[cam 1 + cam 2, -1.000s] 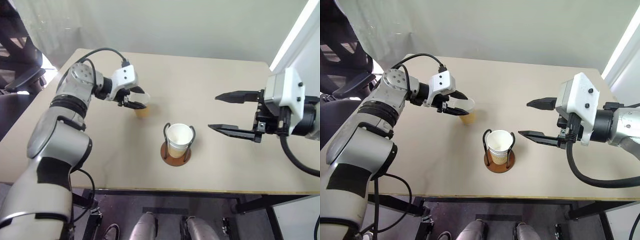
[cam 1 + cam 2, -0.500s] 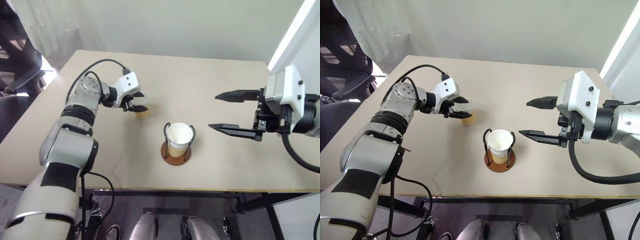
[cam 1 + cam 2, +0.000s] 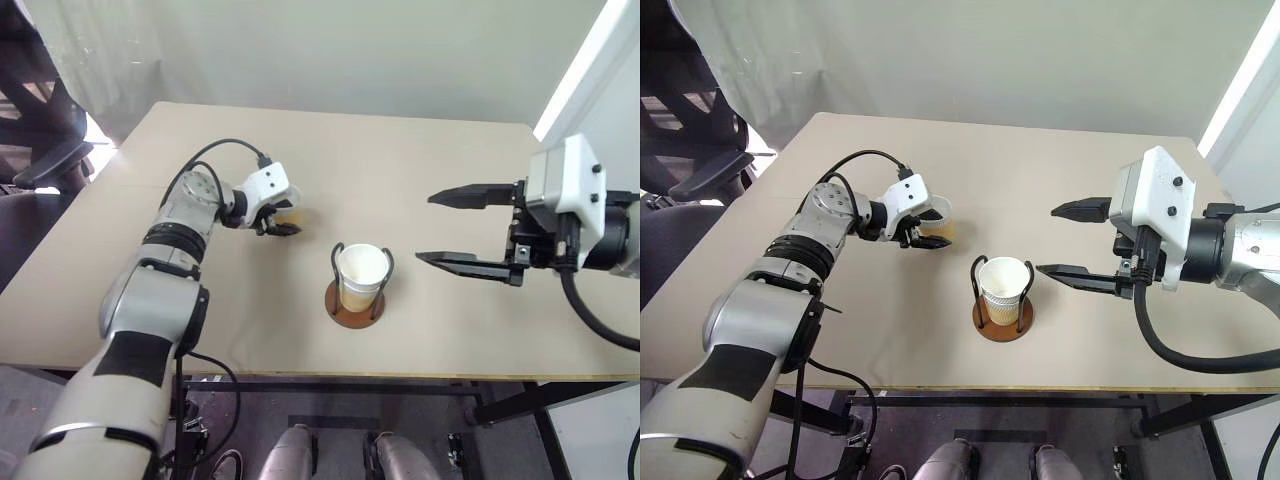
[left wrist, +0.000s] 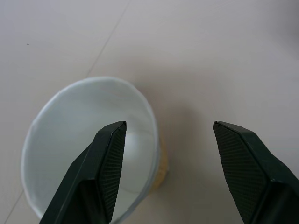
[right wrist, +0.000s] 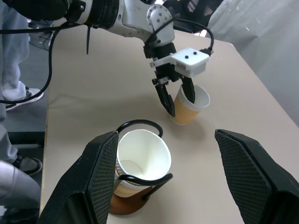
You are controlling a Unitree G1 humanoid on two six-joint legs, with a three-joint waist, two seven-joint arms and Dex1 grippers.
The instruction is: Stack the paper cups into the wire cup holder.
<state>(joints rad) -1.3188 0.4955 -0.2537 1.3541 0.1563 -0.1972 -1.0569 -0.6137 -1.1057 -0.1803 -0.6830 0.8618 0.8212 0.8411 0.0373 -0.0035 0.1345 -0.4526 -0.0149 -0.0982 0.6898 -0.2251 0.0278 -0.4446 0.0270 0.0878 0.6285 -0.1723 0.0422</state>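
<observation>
Left hand (image 5: pixel 178 95) spread astride upright paper cup (image 5: pixel 189 105) rim, right hand (image 3: pixel 455 228) spread, raised

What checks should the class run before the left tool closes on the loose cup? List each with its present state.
1. Left tool open: ok.
2. One finger inside the loose cup, one outside its wall: ok.
3. Loose cup upright on the table: ok.
4. Holder upright, a cup already seated in it: ok.
5. Right tool open and off to the side of the holder: ok.
6. How many cups sit nested in the holder: cannot tell.
</observation>
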